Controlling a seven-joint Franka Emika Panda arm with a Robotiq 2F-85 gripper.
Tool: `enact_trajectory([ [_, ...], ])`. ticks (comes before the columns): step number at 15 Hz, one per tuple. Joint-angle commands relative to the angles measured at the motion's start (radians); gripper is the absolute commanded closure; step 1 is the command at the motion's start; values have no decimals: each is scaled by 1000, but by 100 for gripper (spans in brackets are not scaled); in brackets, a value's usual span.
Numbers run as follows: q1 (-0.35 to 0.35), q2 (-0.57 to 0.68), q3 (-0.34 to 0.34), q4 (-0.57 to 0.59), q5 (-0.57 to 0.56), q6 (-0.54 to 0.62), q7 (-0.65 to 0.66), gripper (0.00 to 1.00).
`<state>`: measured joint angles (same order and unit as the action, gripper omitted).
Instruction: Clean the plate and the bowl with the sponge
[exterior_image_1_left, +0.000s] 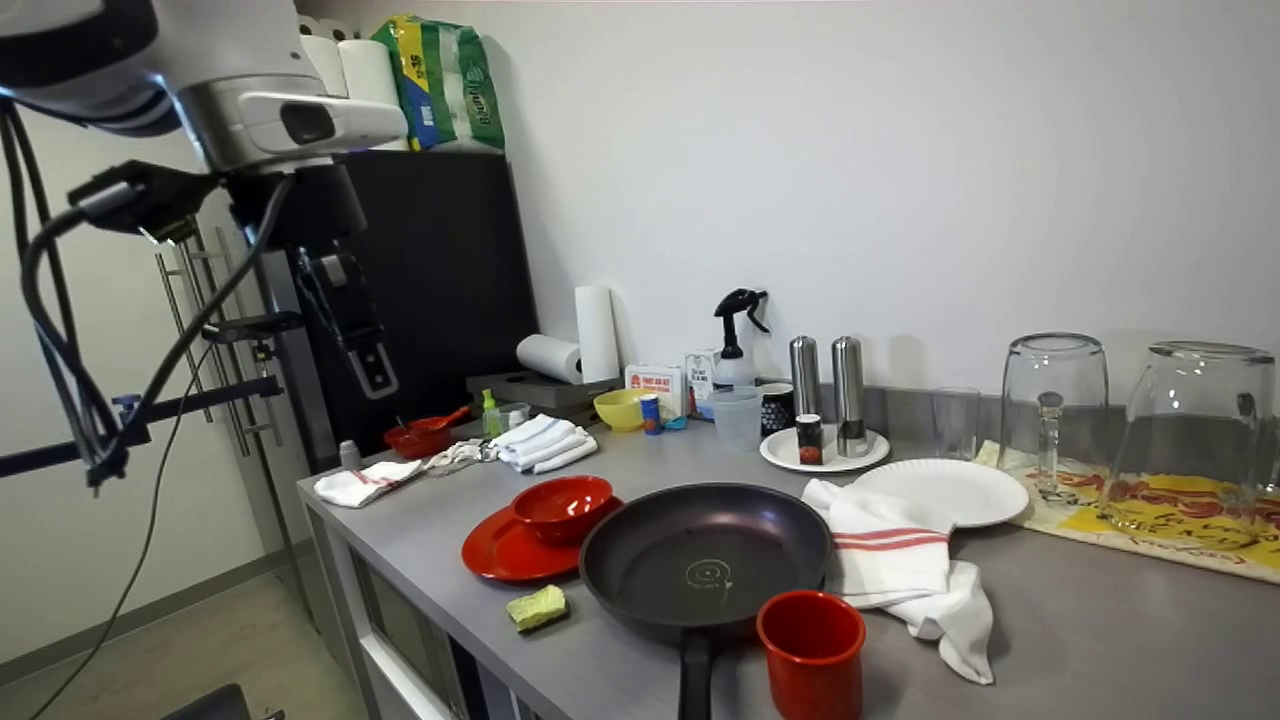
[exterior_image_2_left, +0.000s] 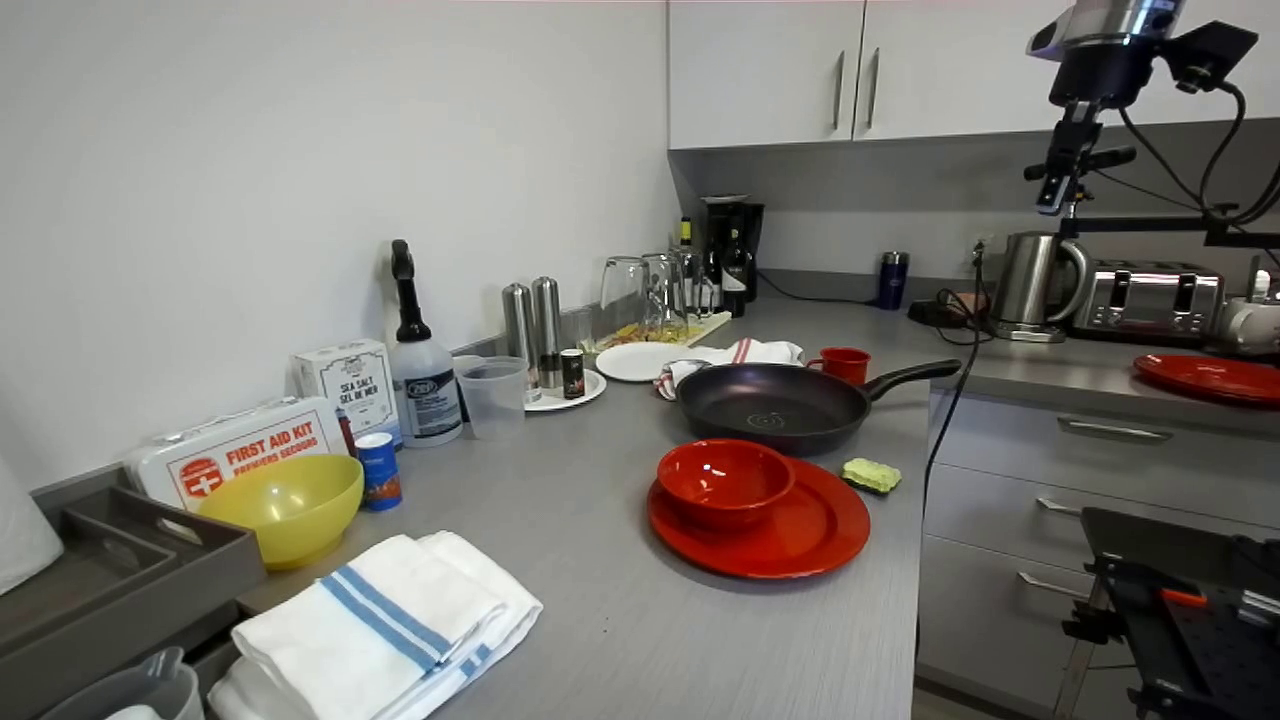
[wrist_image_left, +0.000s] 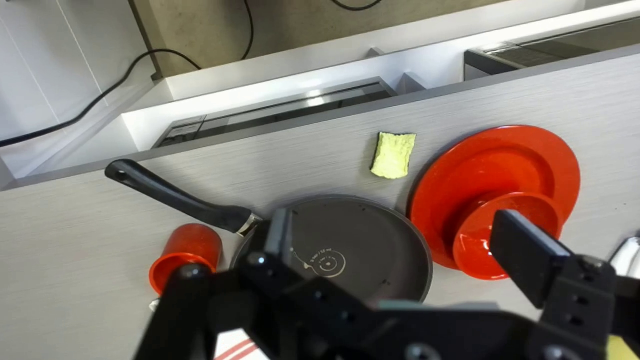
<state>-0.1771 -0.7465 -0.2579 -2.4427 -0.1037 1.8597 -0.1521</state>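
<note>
The yellow-green sponge (exterior_image_1_left: 537, 607) (exterior_image_2_left: 872, 474) (wrist_image_left: 393, 155) lies on the counter near its front edge, between the frying pan and the plate. The glossy red plate (exterior_image_1_left: 490, 550) (exterior_image_2_left: 830, 525) (wrist_image_left: 500, 145) rests flat, and the red bowl (exterior_image_1_left: 563, 508) (exterior_image_2_left: 725, 485) (wrist_image_left: 477, 245) sits upright on it, off to one side. High above the counter, apart from everything, is my gripper (exterior_image_1_left: 372, 368) (exterior_image_2_left: 1050, 195) (wrist_image_left: 395, 227). In the wrist view its fingers stand wide apart, with nothing between them; it is open.
A black frying pan (exterior_image_1_left: 705, 560) stands beside the plate, its handle pointing away near the red mug (exterior_image_1_left: 812, 655). A white cloth (exterior_image_1_left: 890, 550) bunches by the pan. Toward the wall are a yellow bowl (exterior_image_2_left: 290, 505), a spray bottle (exterior_image_2_left: 425, 380) and glass pitchers (exterior_image_1_left: 1185, 445).
</note>
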Motion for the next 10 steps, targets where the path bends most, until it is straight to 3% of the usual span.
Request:
enact_trajectory([
  [1, -2, 87, 13, -23, 36, 94, 69, 0],
  [6, -13, 181, 79, -82, 37, 204, 187, 0],
  [10, 3, 179, 146, -165, 19, 284, 242, 0],
])
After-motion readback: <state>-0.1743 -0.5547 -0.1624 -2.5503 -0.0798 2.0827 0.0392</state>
